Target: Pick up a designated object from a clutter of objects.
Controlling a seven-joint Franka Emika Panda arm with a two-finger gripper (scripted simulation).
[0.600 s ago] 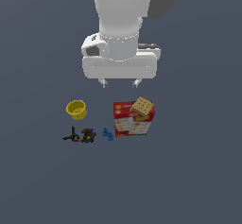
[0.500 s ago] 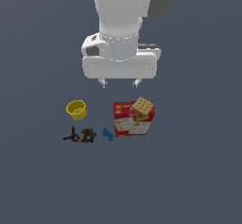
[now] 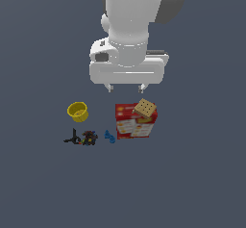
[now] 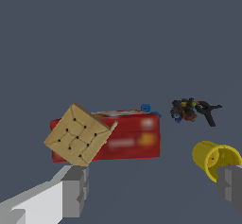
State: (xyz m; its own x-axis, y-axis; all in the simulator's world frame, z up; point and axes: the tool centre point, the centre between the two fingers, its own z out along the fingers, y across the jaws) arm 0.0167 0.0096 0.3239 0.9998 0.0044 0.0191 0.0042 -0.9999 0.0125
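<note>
White two-finger gripper [image 3: 126, 88] spread wide and empty, hanging above the clutter to choose an approach. Beneath: tan holed block [image 3: 144, 108] tilted on red-and-white printed box [image 3: 135, 125]. Flat black pronged item [image 3: 73, 138] off to the exterior view's left, touching dark speckled lump [image 3: 88, 138], near small yellow cup [image 3: 77, 111].

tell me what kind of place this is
Likely a simulated test scene, not a real room: a plain grey floor, a white robot gripper overhead, and small clutter such as a yellow cup and red box.

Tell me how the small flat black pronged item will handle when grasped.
The flat black pronged item probably offers little height to pinch. Its thin splayed prongs may slip or twist. It lies against the dark speckled lump, which would likely get nudged.
</note>
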